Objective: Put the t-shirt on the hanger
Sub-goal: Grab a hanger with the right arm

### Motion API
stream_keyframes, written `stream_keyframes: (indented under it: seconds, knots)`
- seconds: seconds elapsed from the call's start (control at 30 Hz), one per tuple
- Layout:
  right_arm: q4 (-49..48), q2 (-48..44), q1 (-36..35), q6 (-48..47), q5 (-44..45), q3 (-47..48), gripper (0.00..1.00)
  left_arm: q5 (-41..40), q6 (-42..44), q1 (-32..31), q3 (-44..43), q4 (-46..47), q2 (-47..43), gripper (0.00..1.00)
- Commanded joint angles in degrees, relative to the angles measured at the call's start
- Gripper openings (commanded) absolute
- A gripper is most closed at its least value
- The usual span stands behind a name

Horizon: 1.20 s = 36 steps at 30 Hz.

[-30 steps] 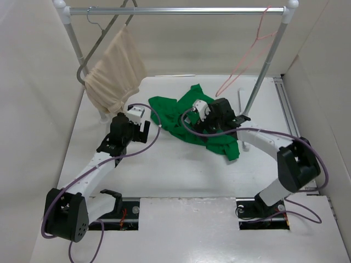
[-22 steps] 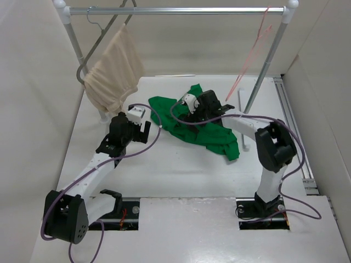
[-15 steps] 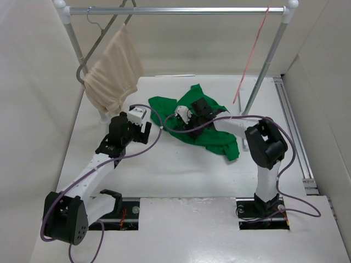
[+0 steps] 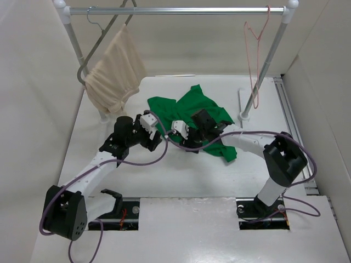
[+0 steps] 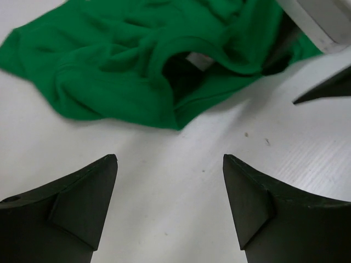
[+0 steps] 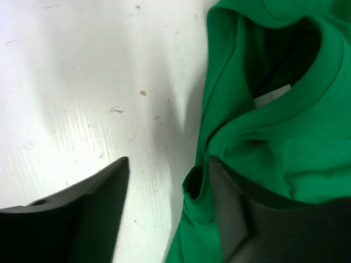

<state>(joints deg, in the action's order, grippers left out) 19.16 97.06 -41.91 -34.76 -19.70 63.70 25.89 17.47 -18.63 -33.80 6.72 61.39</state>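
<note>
The t-shirt point(image 4: 205, 107) lies crumpled on the white table point(image 4: 181, 175), with the hanger point(image 4: 253, 55) dangling from the rail point(image 4: 181, 10) beyond. The left gripper point(image 5: 170, 159) gapes empty just short of the cloth. The right gripper point(image 6: 169, 161), also spread, has one finger touching it.

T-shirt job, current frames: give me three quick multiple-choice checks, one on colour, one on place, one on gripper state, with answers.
1. What colour is the t-shirt? A beige; B green; C pink.
2. Where is the pink wire hanger? A through the t-shirt's neck; B lying on top of the t-shirt; C hanging from the rail.
3. How is the left gripper? A jaws open, holding nothing; B shut on the t-shirt; C shut on the hanger.
Answers: B, it is bright green in every view; C, its hook sits over the rail near the right end; A, the left wrist view shows the jaws apart with the t-shirt ahead of them, untouched.
</note>
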Motion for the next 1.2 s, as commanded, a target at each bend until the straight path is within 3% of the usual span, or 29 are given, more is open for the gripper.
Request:
stream_keyframes:
  seconds: [0.0,0.07,0.1,0.13,0.17,0.27,0.43,0.63,0.87,1.03,1.17]
  knots:
    - [-1.1,-5.5,-1.3,0.8,-3.3,-0.4,0.69,2.3,5.9,-4.8,-1.9,0.9,2.7,0.75]
    - [-1.1,-8.0,-1.3,2.8,-1.2,-0.4,0.82,-3.7,8.4,-9.5,-1.4,1.9,3.9,0.76]
    - [-1.9,-10.9,-1.3,3.8,-0.3,-0.4,0.86,-6.0,8.4,-10.4,-1.4,3.1,5.2,0.78]
    - [-1.9,-12.5,-1.3,5.6,0.4,-0.4,0.97,-7.9,7.5,-11.0,-1.4,5.7,6.0,0.78]
    - [-2.7,-14.0,-1.3,6.5,2.4,0.2,1.00,-10.8,6.6,-11.0,-1.4,7.0,7.0,0.78]
    - [-2.7,-19.4,-1.3,10.1,4.1,3.8,1.00,-16.8,2.7,-11.0,-4.1,9.8,11.6,0.76]
    - [3.2,-24.2,0.9,13.1,12.1,14.5,1.00,-18.1,2.1,-11.0,-10.0,6.6,18.2,0.68]
    - [8.3,-27.0,6.2,13.1,16.4,30.9,1.00,-19.7,6.7,-11.8,-10.5,6.4,24.1,0.67]
    - [10.1,-27.5,14.3,12.6,18.7,36.3,1.00,-25.1,9.3,-13.4,-8.6,11.2,26.7,0.67]
    - [10.7,-28.1,18.8,12.1,20.4,38.4,1.00,-25.7,9.9,-13.9,-8.1,13.0,27.2,0.56]
    - [11.3,-28.6,23.4,12.1,22.3,39.0,1.00,-25.7,9.3,-13.9,-8.1,13.0,28.3,0.37]
